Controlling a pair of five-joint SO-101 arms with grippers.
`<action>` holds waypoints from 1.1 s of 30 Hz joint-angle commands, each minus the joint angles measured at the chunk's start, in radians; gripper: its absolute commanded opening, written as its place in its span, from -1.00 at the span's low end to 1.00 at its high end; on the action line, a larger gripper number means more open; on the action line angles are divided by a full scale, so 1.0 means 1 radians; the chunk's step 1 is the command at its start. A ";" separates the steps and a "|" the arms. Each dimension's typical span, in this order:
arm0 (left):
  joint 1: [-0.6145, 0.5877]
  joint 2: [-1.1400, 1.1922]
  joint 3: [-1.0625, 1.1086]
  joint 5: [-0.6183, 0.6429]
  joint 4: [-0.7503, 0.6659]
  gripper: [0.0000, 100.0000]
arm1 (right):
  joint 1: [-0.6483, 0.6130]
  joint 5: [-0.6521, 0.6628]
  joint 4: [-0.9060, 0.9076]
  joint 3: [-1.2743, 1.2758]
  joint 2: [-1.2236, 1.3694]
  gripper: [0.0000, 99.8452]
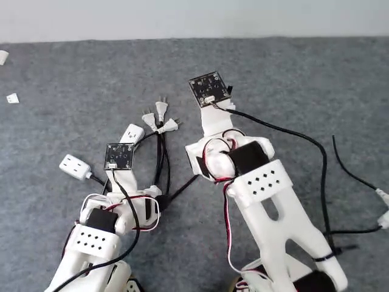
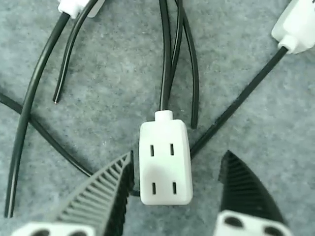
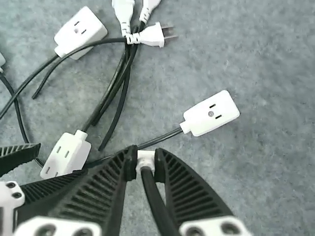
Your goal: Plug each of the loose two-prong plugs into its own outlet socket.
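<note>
The left pincer is spread, and a white socket block is seen lying between its fingers. The right pincer is pressed onto a white cord end, its prongs hidden. A loose plug lies well beyond its tips, and another socket is nearer.

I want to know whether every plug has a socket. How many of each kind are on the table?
outlet sockets: 4
loose two-prong plugs: 3
white cord end in the right gripper, kind unclear: 1
Total: 8
</note>
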 commanded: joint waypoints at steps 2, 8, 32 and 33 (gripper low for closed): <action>0.003 -0.003 -0.019 -0.037 0.020 -0.50 | 0.005 -0.006 -0.007 -0.011 -0.041 -0.98; 0.003 0.152 -0.081 -0.037 0.008 -0.50 | 0.004 -0.006 -0.005 -0.011 -0.042 -0.98; 0.195 0.494 -0.283 -0.040 -0.071 -0.97 | 0.015 0.015 -0.005 -0.011 -0.044 -0.98; 0.196 0.494 -0.285 -0.038 -0.084 -0.97 | 0.025 0.015 -0.005 -0.011 -0.044 -0.98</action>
